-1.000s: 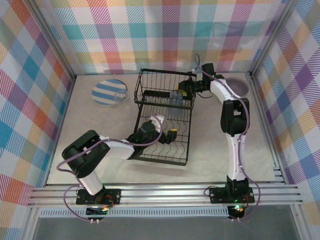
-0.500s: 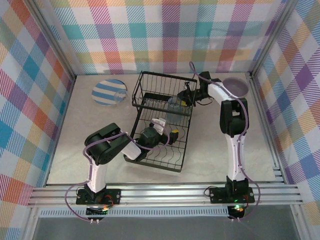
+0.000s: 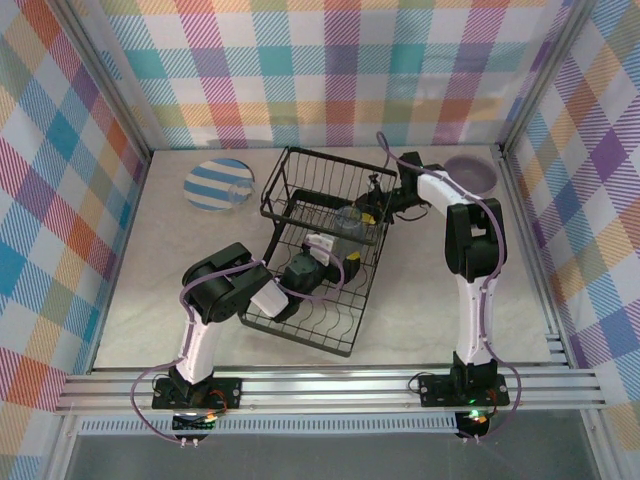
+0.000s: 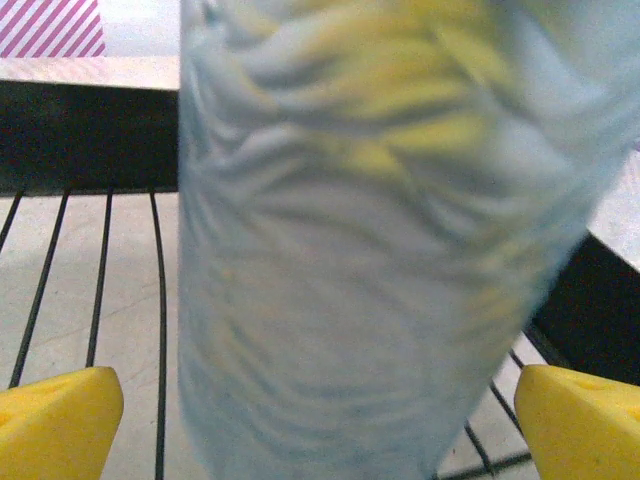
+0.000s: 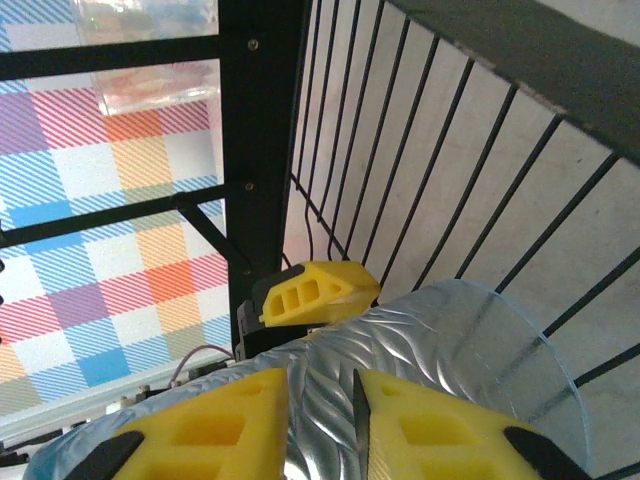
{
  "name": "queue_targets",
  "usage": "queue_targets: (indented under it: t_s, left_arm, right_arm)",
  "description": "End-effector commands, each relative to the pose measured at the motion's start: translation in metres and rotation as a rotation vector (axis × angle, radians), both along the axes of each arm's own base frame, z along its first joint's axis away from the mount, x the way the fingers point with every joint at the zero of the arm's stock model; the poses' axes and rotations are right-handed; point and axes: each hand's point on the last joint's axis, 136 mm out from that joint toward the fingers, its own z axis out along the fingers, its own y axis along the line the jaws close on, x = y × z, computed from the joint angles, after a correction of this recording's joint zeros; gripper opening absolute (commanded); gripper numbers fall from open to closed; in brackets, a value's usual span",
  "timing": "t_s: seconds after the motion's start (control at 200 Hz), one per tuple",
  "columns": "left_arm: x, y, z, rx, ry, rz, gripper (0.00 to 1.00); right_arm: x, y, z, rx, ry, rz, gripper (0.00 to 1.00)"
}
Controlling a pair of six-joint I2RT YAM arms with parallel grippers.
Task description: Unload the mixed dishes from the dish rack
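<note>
Tumbler (image 4: 380, 230) — between spread left tool (image 4: 315, 425), part-open right tool (image 5: 320, 425) at its side

The top camera looks steeply down from high behind onto the whole beige table (image 3: 420, 320). Both wrist cameras sit very close to the translucent grey-blue ribbed tumbler (image 4: 380, 250) inside the black wire dish rack (image 3: 330, 153); all views share both.

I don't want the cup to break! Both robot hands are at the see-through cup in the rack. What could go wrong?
The right gripper pinches just the rim of the tumbler, so it could slip or tip when lifted. The left gripper is open around the same tumbler, so the two arms might bump or tug against each other. The wires of the dish rack are close around it and could snag it.
</note>
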Motion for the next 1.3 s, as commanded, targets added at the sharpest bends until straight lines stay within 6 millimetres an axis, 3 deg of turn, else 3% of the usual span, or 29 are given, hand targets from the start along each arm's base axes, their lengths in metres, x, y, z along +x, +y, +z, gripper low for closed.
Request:
queue_targets:
  t_s: [0.0, 0.245, 0.545, 0.675, 0.965, 1.295]
  left_arm:
    - [0.006, -0.004, 0.002, -0.013, -0.015, -0.004, 1.0]
    - [0.007, -0.002, 0.01, -0.035, -0.018, 0.01, 1.0]
    - [0.012, -0.006, -0.002, -0.033, 0.011, 0.017, 1.0]
    - [0.014, -0.011, -0.005, -0.025, 0.022, 0.005, 1.0]
    - [0.007, -0.002, -0.005, -0.004, 0.002, 0.011, 0.89]
    - [-0.019, 0.009, 0.001, -0.04, 0.019, -0.045, 0.76]
  right_arm:
    - [-0.023, 0.014, 0.026, 0.05, -0.001, 0.055, 0.26]
    - [-0.032, 0.015, 0.025, 0.084, 0.042, 0.057, 0.25]
    - [-0.065, 0.013, 0.022, 0.076, 0.078, 0.075, 0.24]
    - [-0.068, 0.011, 0.019, 0.055, 0.074, 0.077, 0.24]
    - [-0.045, 0.014, 0.02, 0.047, 0.085, 0.058, 0.21]
    - [-0.004, 0.0, 0.021, -0.04, 0.041, -0.035, 0.22]
